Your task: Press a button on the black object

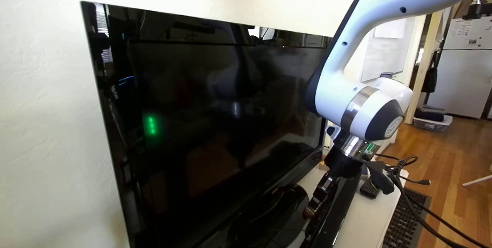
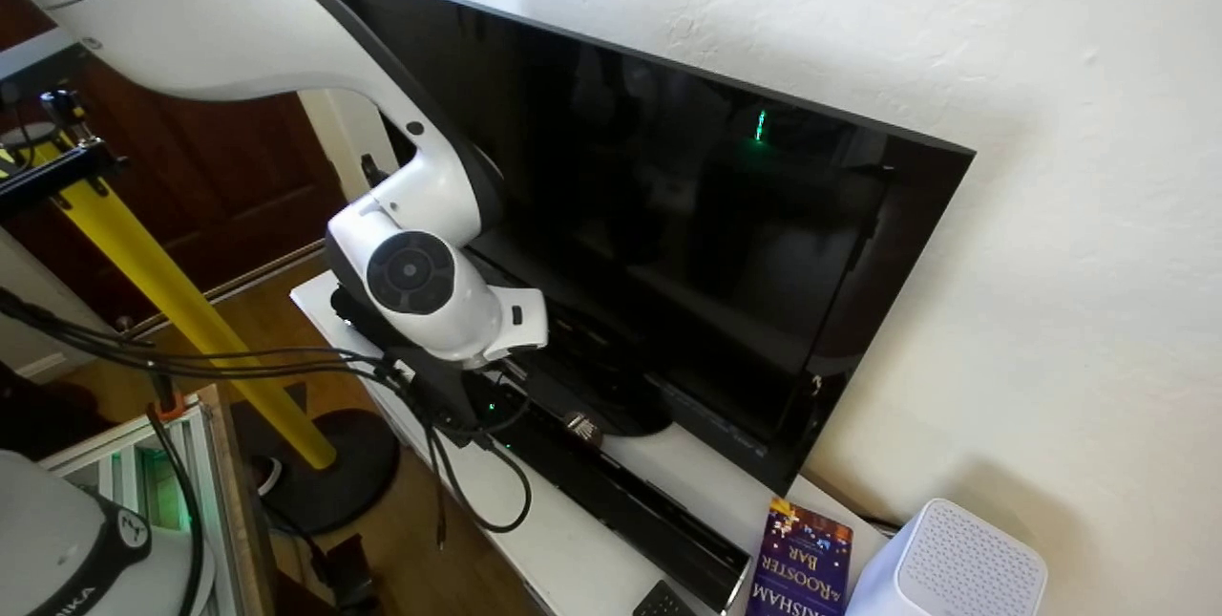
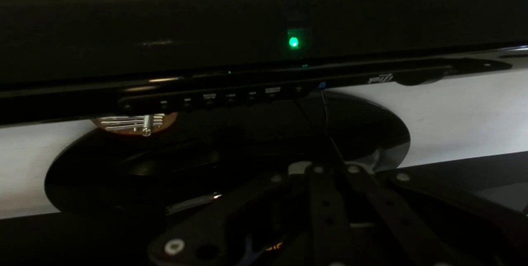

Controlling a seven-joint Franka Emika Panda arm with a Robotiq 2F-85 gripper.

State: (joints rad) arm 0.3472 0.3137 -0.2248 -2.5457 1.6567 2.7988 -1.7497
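Note:
The black object is the long sound bar in front of the large television [image 1: 215,98] with a glossy frame and dark screen, standing by the wall in both exterior views [image 2: 668,186]. The television's oval black stand [image 3: 123,175] shows in the wrist view. My gripper [image 1: 319,195] points down in front of the television's lower frame, above the strip between the stand and the long black sound bar. In the wrist view the gripper's [image 3: 335,168] fingers run close together and look shut, with nothing seen between them; the very tips are dark. In an exterior view the wrist hides the gripper. No television button can be made out.
The long black sound bar [image 3: 165,43] has a green light and a row of small labelled buttons or ports. A round brown thing with metal tines [image 2: 582,427] lies by the stand. A book [image 2: 802,559], a white speaker [image 2: 964,559] and hanging cables [image 2: 477,501] are nearby.

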